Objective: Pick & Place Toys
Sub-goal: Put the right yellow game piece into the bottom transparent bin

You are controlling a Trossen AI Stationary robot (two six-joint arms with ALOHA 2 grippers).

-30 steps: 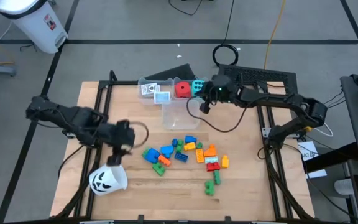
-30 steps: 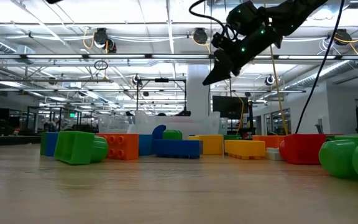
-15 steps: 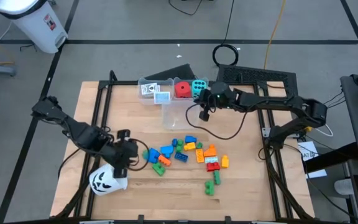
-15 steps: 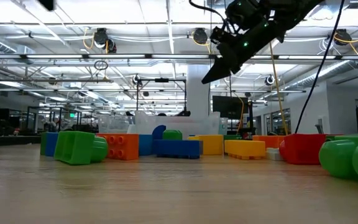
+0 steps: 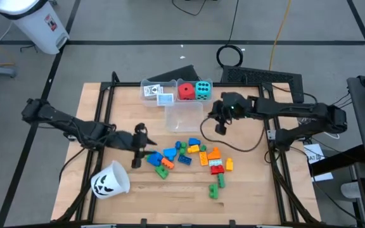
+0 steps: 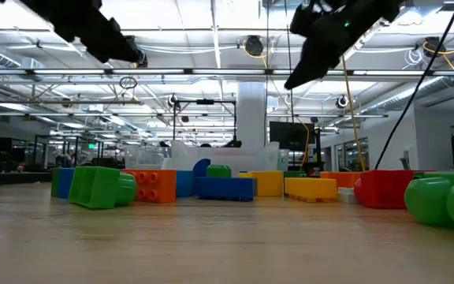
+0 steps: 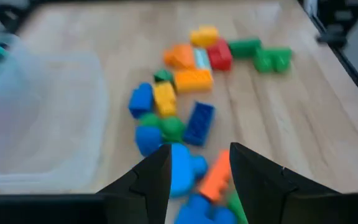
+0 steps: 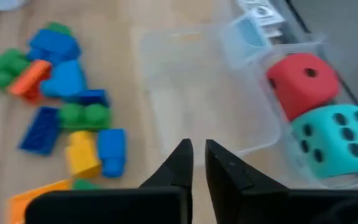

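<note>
At the top middle of the high view, a row of clear bins (image 5: 170, 92) is sitting on the wooden worktop (image 5: 246, 190). The bins are holding white picture cards (image 5: 152, 90), a red die (image 5: 185, 91) and a blue-green die (image 5: 203, 90). One more clear bin (image 5: 182, 115) just below them is looking bare inside. A white cup with a pumpkin face (image 5: 109, 180) is lying on its side at the lower left.

The blocks (image 5: 189, 157) are lying in a loose bunch in the middle of the worktop, blue, green, orange, yellow and red.

The left gripper (image 5: 136, 151) is hanging just left of the bunch. Its fingers (image 7: 148, 180) are standing a little apart and holding nothing. The right gripper (image 5: 221, 126) is hanging right of the bare bin, fingers (image 8: 180, 163) nearly together and holding nothing.

The low view is showing the blocks in a line (image 6: 172, 185) from the side, with both arms high above them. It is hardly showing the bins. The right wrist view is showing the dots on the dice (image 8: 328, 134) up close.

Since a second ago, the left gripper has swung away from the cup toward the blocks. The right gripper has come from beside the dice down to the right of the bare bin.
</note>
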